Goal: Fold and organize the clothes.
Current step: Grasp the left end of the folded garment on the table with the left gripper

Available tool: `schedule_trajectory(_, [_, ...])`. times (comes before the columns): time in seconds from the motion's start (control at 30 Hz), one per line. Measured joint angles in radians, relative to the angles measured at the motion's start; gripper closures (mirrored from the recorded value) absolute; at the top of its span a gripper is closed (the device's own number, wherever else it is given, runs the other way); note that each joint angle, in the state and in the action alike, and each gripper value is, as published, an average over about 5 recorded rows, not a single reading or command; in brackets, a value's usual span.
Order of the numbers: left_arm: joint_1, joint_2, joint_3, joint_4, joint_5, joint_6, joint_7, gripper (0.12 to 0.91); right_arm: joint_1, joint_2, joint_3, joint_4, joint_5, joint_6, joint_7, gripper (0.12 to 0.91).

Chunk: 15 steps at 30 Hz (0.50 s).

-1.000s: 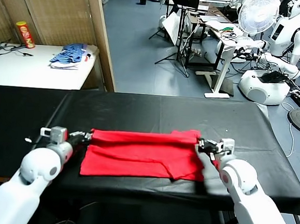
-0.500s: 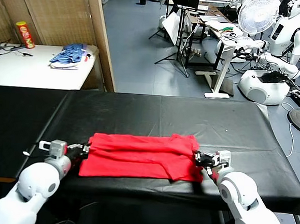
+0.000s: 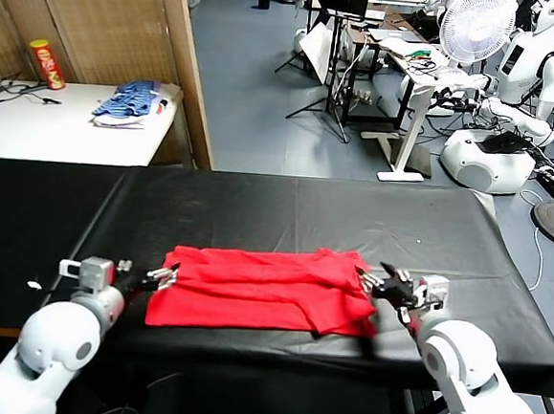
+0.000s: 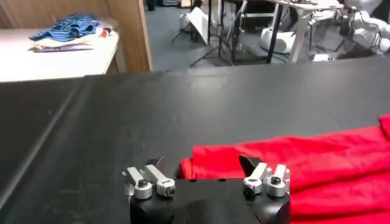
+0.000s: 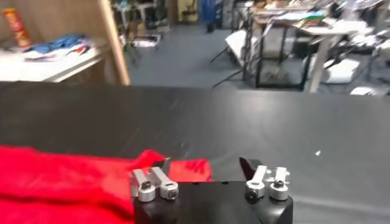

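Red T-shirt (image 3: 263, 287) lies folded into a long band on the black table cover (image 3: 306, 209), near the cover's front edge, roughly centred across it. Layers overlap; lower edge uneven, a flap hanging forward right of the shirt's middle. No print or label visible.

Left gripper (image 3: 161, 277) sits at the shirt's left end, low over the cover. Jaws spread wide, nothing between them. In the left wrist view the gripper (image 4: 207, 176) shows both fingers apart, with the shirt's corner (image 4: 292, 164) lying just ahead of the gap, not pinched.

Right gripper (image 3: 382, 280) sits at the shirt's right end, jaws likewise spread wide, holding nothing. Right wrist view: gripper (image 5: 208, 175) with separated fingers; the shirt's red edge (image 5: 67, 179) reaches past the left finger, about halfway across the gap; contact cannot be judged.

Beyond the shirt, on a white side table (image 3: 62, 137) left of the cover: blue-and-white garment pile (image 3: 132, 102) and a red snack can (image 3: 46, 63). White fan (image 3: 477, 26) far right behind the cover.
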Motion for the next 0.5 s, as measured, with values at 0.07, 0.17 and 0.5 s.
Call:
schedule_trajectory(0.07, [-0.039, -0.022, 0.016, 0.038, -0.008, 0.0, 0.0, 0.232, 0.019, 0.019, -0.011, -0.039, -0.005, 0.0, 0.002, 0.227])
schedule_trajectory(0.17, [-0.088, -0.052, 0.041, 0.095, -0.017, 0.0, 0.001, 0.232, 0.04, 0.043, -0.025, -0.085, -0.009, 0.0, -0.001, 0.227])
schedule_trajectory(0.5, [-0.152, -0.1, 0.074, 0.232, -0.023, 0.0, 0.032, 0.239, 0.083, 0.103, -0.044, -0.171, -0.023, 0.0, -0.008, 0.351])
